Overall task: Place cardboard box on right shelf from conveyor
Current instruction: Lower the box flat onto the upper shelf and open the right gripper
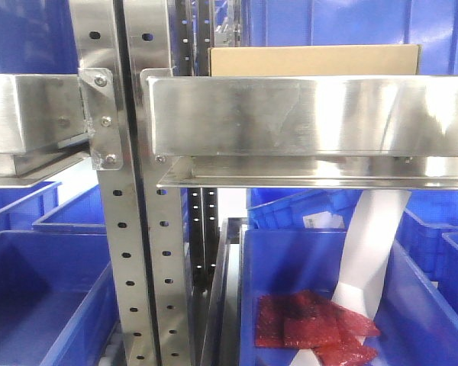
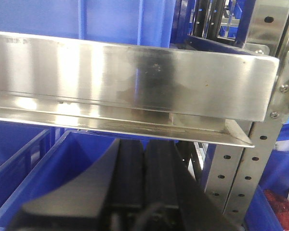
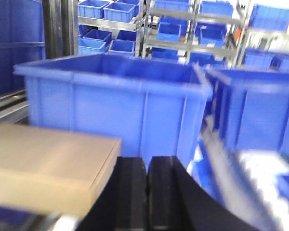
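The cardboard box (image 1: 313,59) is a plain tan carton lying on the right shelf (image 1: 305,114), its top edge showing above the shelf's tall steel lip. In the right wrist view the cardboard box (image 3: 43,163) sits just left of my right gripper (image 3: 147,166), which is shut with nothing between its fingers. My left gripper (image 2: 144,149) is also shut and empty, and hangs below the front lip of the left shelf section (image 2: 135,72). The conveyor is out of view. Neither gripper shows in the front view.
A perforated steel upright (image 1: 130,229) divides the two shelf sections. Blue bins stand below; one (image 1: 259,274) holds red packets (image 1: 313,328) and a white strip (image 1: 370,252). Large blue bins (image 3: 115,96) stand behind the box, with more racks of bins beyond.
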`<state>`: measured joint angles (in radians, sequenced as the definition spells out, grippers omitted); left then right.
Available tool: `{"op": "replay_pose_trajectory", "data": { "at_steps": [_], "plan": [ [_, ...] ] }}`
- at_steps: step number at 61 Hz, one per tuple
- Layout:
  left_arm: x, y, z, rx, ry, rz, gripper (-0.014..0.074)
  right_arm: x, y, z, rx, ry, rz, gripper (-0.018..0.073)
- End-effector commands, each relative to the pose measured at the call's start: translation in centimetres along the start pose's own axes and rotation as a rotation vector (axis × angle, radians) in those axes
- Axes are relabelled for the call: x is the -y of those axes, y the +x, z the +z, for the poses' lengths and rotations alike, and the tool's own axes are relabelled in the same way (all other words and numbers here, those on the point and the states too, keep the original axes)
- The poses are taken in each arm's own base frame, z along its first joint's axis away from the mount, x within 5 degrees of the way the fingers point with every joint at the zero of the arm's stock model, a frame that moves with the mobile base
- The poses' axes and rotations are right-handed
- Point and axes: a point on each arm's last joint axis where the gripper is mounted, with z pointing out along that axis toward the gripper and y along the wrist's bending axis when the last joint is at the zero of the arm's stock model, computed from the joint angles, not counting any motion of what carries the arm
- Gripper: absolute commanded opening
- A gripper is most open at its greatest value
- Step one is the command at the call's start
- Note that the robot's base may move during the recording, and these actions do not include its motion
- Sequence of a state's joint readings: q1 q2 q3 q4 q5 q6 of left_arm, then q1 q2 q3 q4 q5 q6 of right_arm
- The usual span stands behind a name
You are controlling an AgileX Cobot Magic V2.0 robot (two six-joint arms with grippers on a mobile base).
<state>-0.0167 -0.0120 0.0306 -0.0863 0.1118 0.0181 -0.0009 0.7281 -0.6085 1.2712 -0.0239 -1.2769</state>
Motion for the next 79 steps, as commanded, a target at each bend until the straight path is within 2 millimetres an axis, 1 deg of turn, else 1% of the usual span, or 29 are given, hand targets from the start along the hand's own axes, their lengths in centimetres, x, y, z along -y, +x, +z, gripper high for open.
{"op": "replay_pose_trajectory", "data": {
  "at_steps": [1, 8, 13, 21, 27, 33, 44, 57, 79],
  "plan": [
    [0.0, -0.9, -0.1, 0.094, -0.001, -0.007, -0.0119, 0.0, 0.1, -1.7, 0.037, -0.008, 0.053, 0.0053],
    [0.0, -0.9, -0.1, 0.094, -0.001, -0.007, -0.0119, -0.5, 1.9, -3.8, 0.045, -0.066, 0.054, 0.0053],
    [0.0, -0.9, -0.1, 0.094, -0.001, -0.007, -0.0119, -0.9, 2.6, -5.6, 0.075, -0.114, 0.051, 0.0053],
    [0.0, -0.9, -0.1, 0.094, -0.001, -0.007, -0.0119, -1.6, 4.5, -8.2, 0.124, -0.2, 0.04, 0.0053],
    [0.0, -0.9, -0.1, 0.094, -0.001, -0.007, -0.0119, -2.3, 5.7, -9.8, 0.153, -0.275, 0.027, 0.0053],
    [0.0, -0.9, -0.1, 0.094, -0.001, -0.007, -0.0119, -3.0, 6.4, -10.9, 0.175, -0.353, 0.011, 0.0053],
    [0.0, -0.9, -0.1, 0.094, -0.001, -0.007, -0.0119, -3.8, 6.9, -11.4, 0.156, -0.447, -0.004, 0.0053],
    [0.0, -0.9, -0.1, 0.094, -0.001, -0.007, -0.0119, -3.9, 7.0, -11.5, 0.15, -0.463, -0.007, 0.0053],
    [0.0, -0.9, -0.1, 0.094, -0.001, -0.007, -0.0119, -1.9, 6.3, -10.8, 0.217, -0.229, 0.028, 0.0053]
  ]
}}
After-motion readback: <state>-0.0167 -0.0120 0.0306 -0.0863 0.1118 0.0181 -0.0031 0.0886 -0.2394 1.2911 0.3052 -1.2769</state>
